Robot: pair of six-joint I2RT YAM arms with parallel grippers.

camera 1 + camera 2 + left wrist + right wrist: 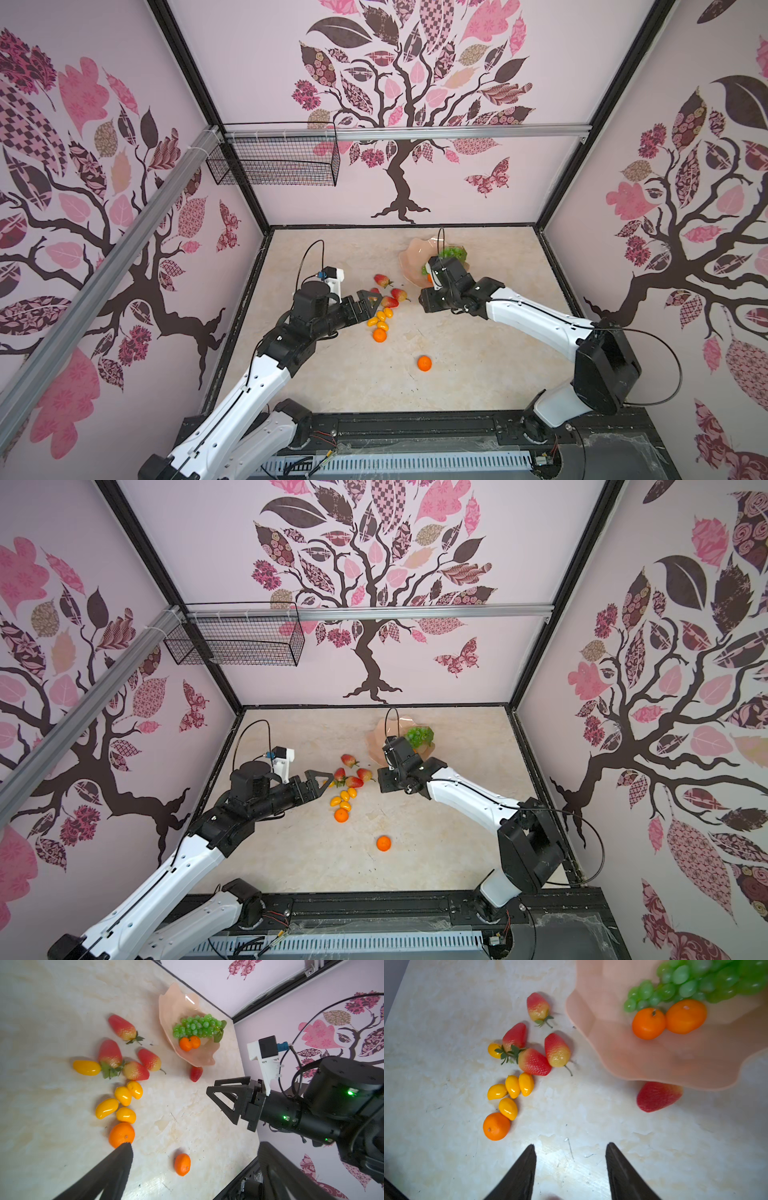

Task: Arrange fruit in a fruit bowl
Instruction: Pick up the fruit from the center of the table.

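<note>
Tabletop (457,353) strawberries (390,302) lie just beside left pincer (376,300).

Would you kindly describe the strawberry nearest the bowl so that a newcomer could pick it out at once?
Find the pink wavy-edged bowl holding green grapes and two tangerines. On the table close under its rim, on the tangerines' side, lies one strawberry. Unlike the four other strawberries grouped farther off, it is mostly red, with only a little of its yellow end and no green leaves showing.
</note>
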